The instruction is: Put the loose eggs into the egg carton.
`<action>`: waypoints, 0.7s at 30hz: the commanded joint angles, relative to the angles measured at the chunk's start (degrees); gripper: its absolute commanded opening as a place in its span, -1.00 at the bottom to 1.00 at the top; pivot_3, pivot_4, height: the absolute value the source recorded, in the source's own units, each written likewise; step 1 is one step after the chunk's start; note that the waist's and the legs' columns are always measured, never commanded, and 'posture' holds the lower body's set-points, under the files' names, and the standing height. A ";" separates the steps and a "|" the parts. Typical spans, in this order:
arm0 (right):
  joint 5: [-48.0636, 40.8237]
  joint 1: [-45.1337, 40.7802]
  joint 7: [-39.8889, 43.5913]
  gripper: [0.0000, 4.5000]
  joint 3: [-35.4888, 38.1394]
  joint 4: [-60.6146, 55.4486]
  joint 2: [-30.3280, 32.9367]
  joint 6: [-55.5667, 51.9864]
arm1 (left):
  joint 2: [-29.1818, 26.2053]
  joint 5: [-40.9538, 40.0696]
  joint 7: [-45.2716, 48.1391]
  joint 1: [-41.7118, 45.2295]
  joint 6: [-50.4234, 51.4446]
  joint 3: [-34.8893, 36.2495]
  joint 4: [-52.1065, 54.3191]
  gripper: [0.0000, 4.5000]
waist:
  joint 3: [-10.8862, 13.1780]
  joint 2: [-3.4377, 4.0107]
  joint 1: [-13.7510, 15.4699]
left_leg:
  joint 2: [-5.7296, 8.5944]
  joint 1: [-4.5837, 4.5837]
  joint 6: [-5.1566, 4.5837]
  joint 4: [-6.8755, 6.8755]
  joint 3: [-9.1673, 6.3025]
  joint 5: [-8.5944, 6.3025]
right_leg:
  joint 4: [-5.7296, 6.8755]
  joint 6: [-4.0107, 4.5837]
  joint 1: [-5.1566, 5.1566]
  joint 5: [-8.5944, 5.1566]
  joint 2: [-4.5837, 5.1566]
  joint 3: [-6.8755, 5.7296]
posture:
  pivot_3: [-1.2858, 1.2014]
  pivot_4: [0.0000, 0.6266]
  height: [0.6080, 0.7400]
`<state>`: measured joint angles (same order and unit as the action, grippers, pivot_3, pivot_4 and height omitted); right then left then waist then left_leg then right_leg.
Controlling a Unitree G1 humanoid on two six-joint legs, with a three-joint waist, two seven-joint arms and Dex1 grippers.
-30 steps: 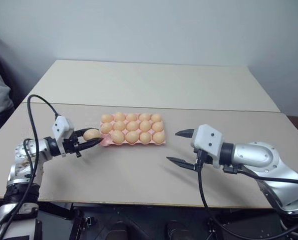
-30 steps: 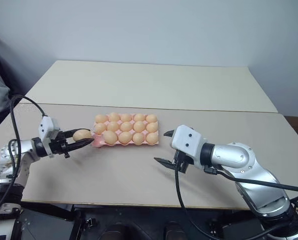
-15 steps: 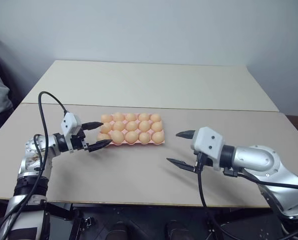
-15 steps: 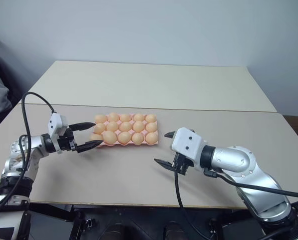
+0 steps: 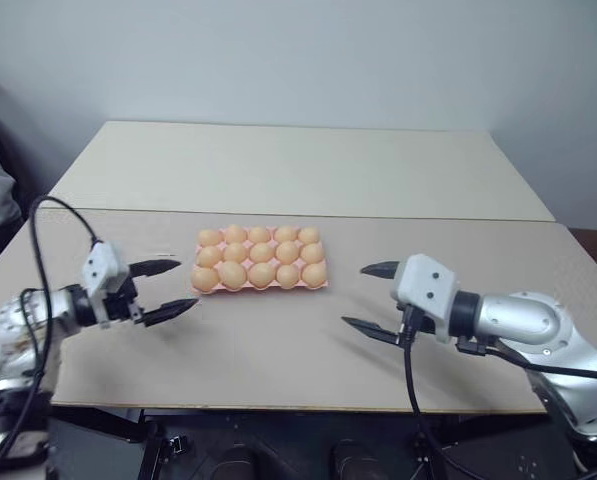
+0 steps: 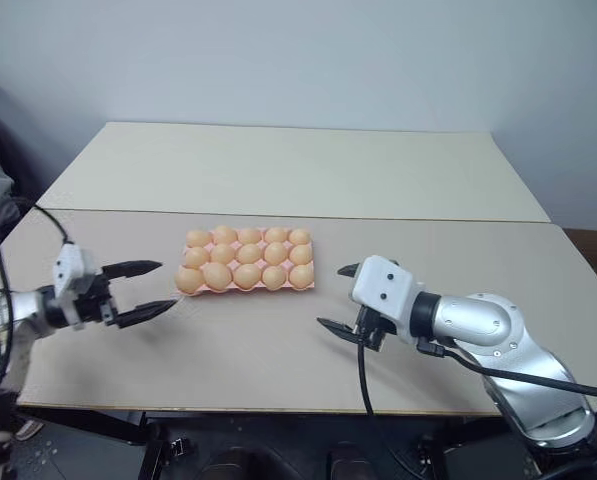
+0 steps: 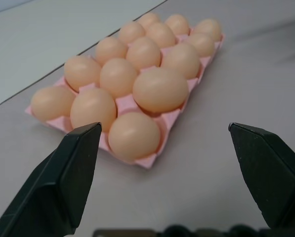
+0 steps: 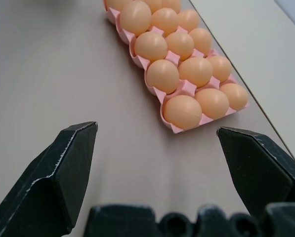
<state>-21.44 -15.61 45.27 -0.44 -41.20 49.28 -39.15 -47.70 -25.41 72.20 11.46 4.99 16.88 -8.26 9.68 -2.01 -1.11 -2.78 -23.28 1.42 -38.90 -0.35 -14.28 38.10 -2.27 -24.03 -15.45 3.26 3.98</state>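
Carton (image 5: 261, 283) sits mid-table (image 5: 278, 340), every cup filled with eggs (image 5: 261, 260); left end effector (image 5: 168, 290) and right end effector (image 5: 370, 300) hang open, empty; looks finished, next just retreat clear

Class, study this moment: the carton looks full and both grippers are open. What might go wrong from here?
1. One egg sits higher than its neighbours in the egg carton; it may roll out.
2. The open left gripper hangs close to the carton's end; a stray move might nudge it.
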 commanded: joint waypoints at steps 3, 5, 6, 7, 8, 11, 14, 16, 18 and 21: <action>-4.67 3.89 7.20 1.00 11.52 0.62 4.68 3.37 | -2.61 -4.81 -1.63 -7.23 3.89 6.85 12.06 0.99 | 0.00 0.00 0.55 | 0.00 0.00 0.00 0.00 0.00 0.00 | -0.02 0.00 0.03 0.00 0.01 -0.02 | 0.03 -0.52 1.00; -5.70 5.72 10.41 1.00 14.88 1.87 6.58 4.91 | -2.91 -6.22 -2.48 -9.24 5.40 8.81 15.39 0.99 | 0.00 0.00 0.53 | 0.00 0.03 0.00 0.00 0.01 -0.01 | -0.04 -0.01 0.07 -0.01 0.01 -0.02 | 0.03 -0.52 1.00; -5.92 6.51 11.94 1.00 16.21 2.54 7.51 5.83 | -3.08 -7.03 -2.88 -10.04 6.29 9.77 16.96 0.99 | 0.00 0.00 0.44 | 0.00 0.03 0.00 0.00 0.01 0.00 | -0.03 -0.01 0.07 0.00 0.01 -0.02 | 0.03 -0.52 1.00; -6.20 7.02 13.29 1.00 17.37 3.30 8.44 6.46 | -3.27 -7.95 -3.12 -10.86 7.25 10.84 18.63 0.99 | 0.00 0.00 0.38 | 0.00 0.07 0.00 0.01 0.02 -0.01 | -0.04 -0.01 0.10 -0.01 0.01 -0.01 | 0.03 -0.52 1.00; -6.25 7.37 14.39 1.00 18.16 4.07 9.20 7.15 | -3.43 -9.01 -3.32 -11.56 8.29 11.80 20.11 0.99 | 0.00 0.00 0.35 | -0.01 0.08 0.00 0.02 0.02 -0.01 | -0.03 -0.01 0.09 -0.01 0.00 -0.01 | 0.03 -0.52 1.00; -5.57 7.77 16.57 1.00 19.02 6.28 10.79 9.39 | -4.37 -11.05 -4.15 -12.93 11.12 14.22 23.10 0.99 | 0.00 0.00 0.02 | -0.01 0.12 -0.01 0.03 0.05 -0.01 | -0.03 -0.01 0.10 -0.01 0.00 0.02 | 0.03 -0.52 1.00; -5.11 7.59 17.37 1.00 19.40 8.31 11.38 11.03 | -5.41 -12.25 -4.54 -13.95 13.03 16.29 24.82 0.99 | 0.00 0.00 -0.11 | -0.02 0.16 -0.01 0.05 0.06 -0.01 | -0.03 -0.01 0.11 -0.01 -0.01 0.03 | 0.03 -0.52 1.00; -5.32 7.61 17.87 1.00 19.72 9.22 11.56 11.66 | -5.88 -12.95 -4.74 -14.59 13.99 17.59 25.96 0.99 | 0.00 0.00 -0.06 | -0.01 0.14 -0.01 0.06 0.07 -0.01 | -0.05 -0.01 0.10 -0.01 -0.01 0.03 | 0.03 -0.52 1.00; -5.29 7.76 18.72 1.00 19.76 10.08 11.98 12.38 | -5.95 -13.49 -5.02 -15.23 14.67 18.76 27.05 0.99 | 0.00 0.00 0.06 | -0.01 0.12 -0.01 0.06 0.08 -0.01 | -0.05 -0.01 0.09 -0.01 0.00 0.03 | 0.03 -0.52 1.00; -4.84 7.34 19.46 1.00 19.27 11.35 12.54 13.34 | -5.26 -14.14 -5.81 -16.41 15.30 20.19 28.67 0.99 | 0.00 0.00 0.10 | -0.01 0.13 0.00 0.06 0.08 -0.01 | -0.06 -0.01 0.10 -0.01 0.00 0.03 | 0.03 -0.52 1.00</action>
<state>-26.07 -7.73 64.02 16.61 -30.04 60.67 -27.58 -52.62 -38.38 67.10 -4.64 20.01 34.54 18.15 9.68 -2.01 -1.01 -2.79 -23.15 1.42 -38.84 -0.28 -14.28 38.05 -2.28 -23.94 -15.46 3.26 4.01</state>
